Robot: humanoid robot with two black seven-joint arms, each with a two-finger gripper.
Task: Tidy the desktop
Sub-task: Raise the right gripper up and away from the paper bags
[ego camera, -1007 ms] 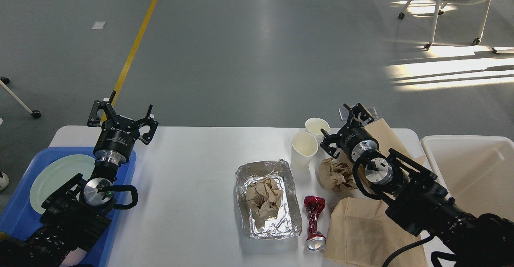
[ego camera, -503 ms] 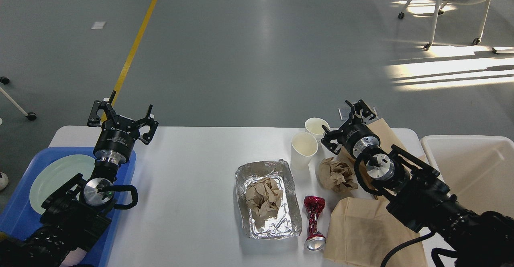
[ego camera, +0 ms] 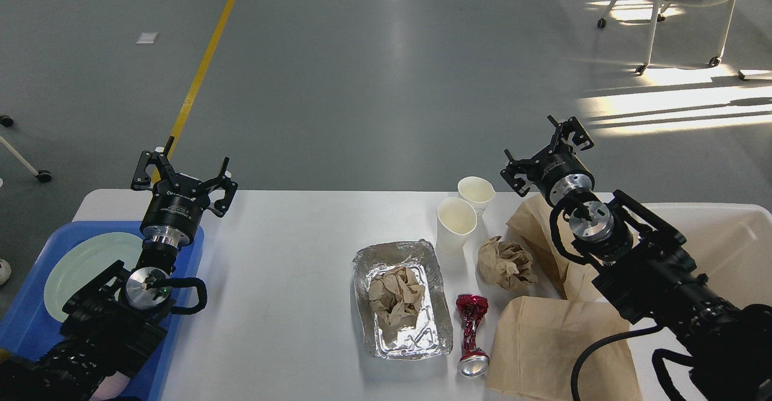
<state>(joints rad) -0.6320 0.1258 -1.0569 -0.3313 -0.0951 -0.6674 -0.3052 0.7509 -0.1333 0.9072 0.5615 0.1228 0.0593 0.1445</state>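
While your right gripper point(ego camera: 546, 157) hangs wide open and empty past the far edge of the desktop point(ego camera: 289, 268), the clutter lies below and toward you: two paper cups point(ego camera: 456, 223) just left of it (light, easily crushed, so pinch a rim), then a crumpled paper ball point(ego camera: 505, 262), soft anywhere. Your left gripper point(ego camera: 184, 178) is likewise open, empty.

A lab or test hall: wide grey polished floor point(ego camera: 374, 87) with a yellow lane line point(ego camera: 205, 63) at upper left, wheeled chair point(ego camera: 687, 3) at upper right.
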